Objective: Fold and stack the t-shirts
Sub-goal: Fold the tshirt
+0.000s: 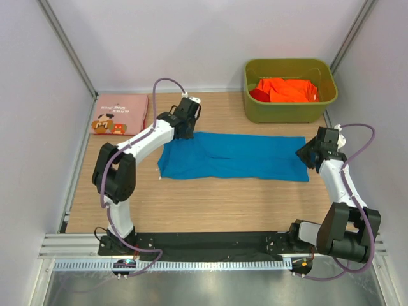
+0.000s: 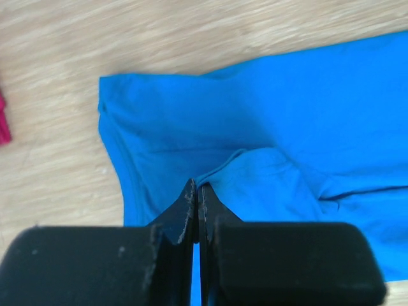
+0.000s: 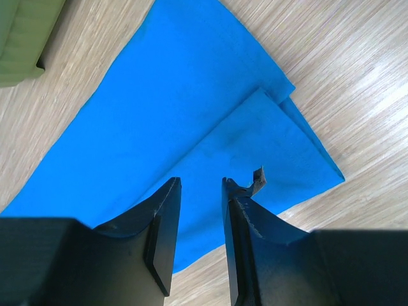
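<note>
The bright blue t-shirt [image 1: 233, 156] lies folded into a long band across the middle of the table. My left gripper [image 1: 181, 134] is at its far left corner. In the left wrist view it [image 2: 197, 186] is shut on a raised fold of the blue cloth [image 2: 268, 127]. My right gripper [image 1: 305, 153] is at the shirt's right end. In the right wrist view it [image 3: 201, 185] is open just above the blue cloth [image 3: 191, 89], with nothing between the fingers. A folded pink t-shirt with brown print [image 1: 120, 115] lies at the far left. Orange [image 1: 290, 89] and red [image 1: 258, 95] shirts lie in the bin.
The olive-green bin [image 1: 287, 113] stands at the back right; its corner shows in the right wrist view [image 3: 22, 44]. White walls close in the table on three sides. Bare wood lies in front of the blue shirt [image 1: 210, 204].
</note>
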`<control>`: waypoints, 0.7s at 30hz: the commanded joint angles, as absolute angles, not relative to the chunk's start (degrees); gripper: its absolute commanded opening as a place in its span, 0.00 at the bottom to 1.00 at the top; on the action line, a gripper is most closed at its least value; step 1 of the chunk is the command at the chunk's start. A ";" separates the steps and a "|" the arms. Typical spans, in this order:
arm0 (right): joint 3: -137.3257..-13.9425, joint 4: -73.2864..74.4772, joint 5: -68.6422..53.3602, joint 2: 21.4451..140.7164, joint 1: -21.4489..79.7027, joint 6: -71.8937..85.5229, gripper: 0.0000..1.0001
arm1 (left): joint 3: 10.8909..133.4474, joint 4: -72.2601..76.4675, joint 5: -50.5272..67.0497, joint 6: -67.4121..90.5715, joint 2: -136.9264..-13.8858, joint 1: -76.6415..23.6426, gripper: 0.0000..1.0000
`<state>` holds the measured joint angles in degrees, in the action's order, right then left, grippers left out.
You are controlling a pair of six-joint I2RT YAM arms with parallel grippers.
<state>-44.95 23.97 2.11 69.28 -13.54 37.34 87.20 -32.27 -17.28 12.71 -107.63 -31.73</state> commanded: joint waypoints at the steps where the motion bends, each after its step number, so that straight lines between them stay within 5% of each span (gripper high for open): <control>1: -44.47 21.97 0.70 69.43 -13.27 35.68 0.39 | 89.38 -25.68 -13.02 7.92 -109.16 -31.29 0.00; 17: -43.16 22.41 -1.23 66.62 -13.27 35.60 0.40 | 95.54 -22.76 -15.03 4.13 -118.21 -31.29 0.00; 20: -43.07 22.67 -1.32 66.01 -13.27 35.68 0.41 | 95.54 -22.41 -15.47 5.01 -118.12 -31.29 0.15; 21: -42.98 22.76 -1.93 65.83 -13.18 35.60 0.41 | 95.62 -22.67 -16.51 5.27 -117.86 -31.29 0.28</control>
